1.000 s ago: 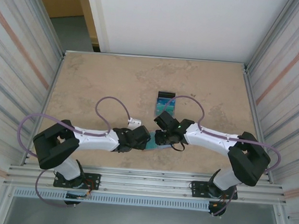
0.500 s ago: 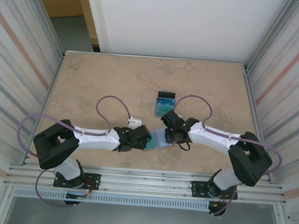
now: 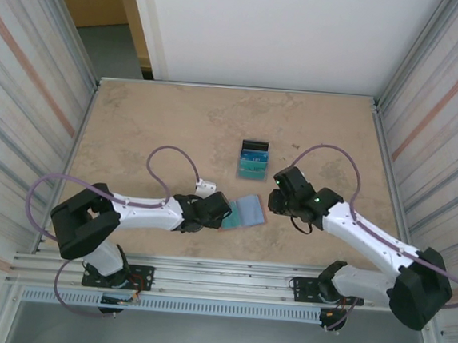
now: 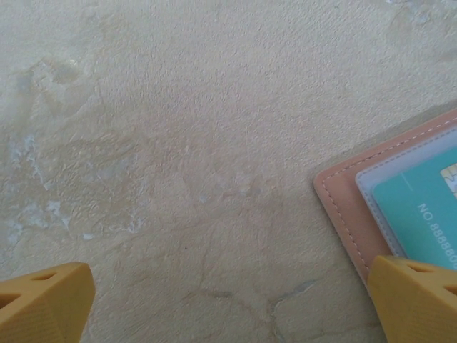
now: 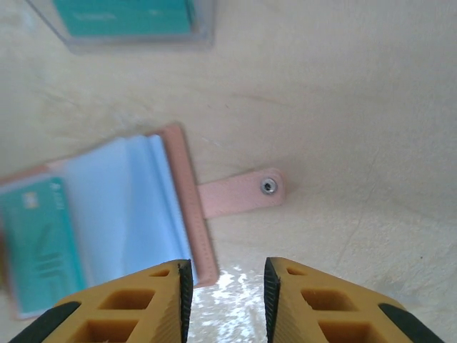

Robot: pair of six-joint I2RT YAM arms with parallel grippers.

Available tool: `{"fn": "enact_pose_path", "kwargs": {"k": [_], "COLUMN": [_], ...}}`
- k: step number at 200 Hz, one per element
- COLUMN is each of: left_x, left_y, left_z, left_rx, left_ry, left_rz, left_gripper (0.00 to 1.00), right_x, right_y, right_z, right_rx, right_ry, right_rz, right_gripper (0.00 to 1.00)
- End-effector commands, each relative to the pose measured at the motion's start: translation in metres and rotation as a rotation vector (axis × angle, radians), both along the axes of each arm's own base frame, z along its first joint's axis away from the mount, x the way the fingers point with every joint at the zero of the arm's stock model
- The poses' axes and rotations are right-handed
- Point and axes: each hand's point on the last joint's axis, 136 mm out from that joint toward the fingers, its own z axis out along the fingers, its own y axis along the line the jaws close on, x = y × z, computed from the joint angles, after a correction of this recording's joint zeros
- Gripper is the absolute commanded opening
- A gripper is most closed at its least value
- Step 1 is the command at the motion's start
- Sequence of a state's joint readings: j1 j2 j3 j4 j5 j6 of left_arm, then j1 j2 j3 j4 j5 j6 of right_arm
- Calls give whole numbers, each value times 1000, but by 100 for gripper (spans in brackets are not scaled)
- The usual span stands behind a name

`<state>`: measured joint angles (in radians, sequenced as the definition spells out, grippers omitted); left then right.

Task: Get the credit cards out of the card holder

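Observation:
The card holder [image 3: 248,212] lies open on the table, pinkish-brown with light-blue sleeves [image 5: 136,207] and its snap tab [image 5: 239,193] stretched out to the right. A teal credit card [image 4: 421,214] sits inside a clear sleeve; the right wrist view has it [image 5: 36,243] at the holder's left. My left gripper [image 3: 214,213] is wide open at the holder's left edge, and its right finger [image 4: 418,300] overlaps the holder's corner [image 4: 350,214]. My right gripper [image 3: 278,200] hovers just right of the holder, jaws narrowly apart [image 5: 225,286] with nothing between them.
A clear, black-backed upright stand [image 3: 253,159] behind the holder has blue and teal cards in it; its base [image 5: 128,21] shows in the right wrist view. Metal rails edge the table [image 3: 136,131] on the left, right and near sides.
My right gripper has pulled back to the right, off the card holder, leaving the open holder uncovered. The left arm has stayed put.

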<state>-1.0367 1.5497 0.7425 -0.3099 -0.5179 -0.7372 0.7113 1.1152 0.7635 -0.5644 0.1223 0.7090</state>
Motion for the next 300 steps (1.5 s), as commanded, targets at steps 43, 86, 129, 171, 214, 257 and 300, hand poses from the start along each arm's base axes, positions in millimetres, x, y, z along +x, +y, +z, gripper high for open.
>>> {"fn": "enact_pose_path", "kwargs": {"k": [43,86,129,171,214,257,300], "left_x": [7,6,9,8,5,4,5], "left_y": [-6,-3,-13,-9,1,10,10], "left_z": [20,11,3,-10,-13,-10,-8], "left_rx": [-51,-62,-77,-43,-28,-26,-35], "left_ry": [-57,-32,-16,19,29,24,19], "left_rz": [11,32,18,33,52,61,62], "left_gripper": [99,98,99,99,99,99,99], "right_x": [-8,-1,3,1,-4,-6,-5], "right_y": [69,91,96,77,56,46,39], "right_z": [-6,-23,-49,-73,-91,-96,-80], "right_rx": [178,111,84,100,82,70,76], "right_ry": [103,163,238,298,334,340,301], "right_rz": [168,228,240,186,126,99,67], "right_gripper": [20,21,20,19,19,19,20]}}
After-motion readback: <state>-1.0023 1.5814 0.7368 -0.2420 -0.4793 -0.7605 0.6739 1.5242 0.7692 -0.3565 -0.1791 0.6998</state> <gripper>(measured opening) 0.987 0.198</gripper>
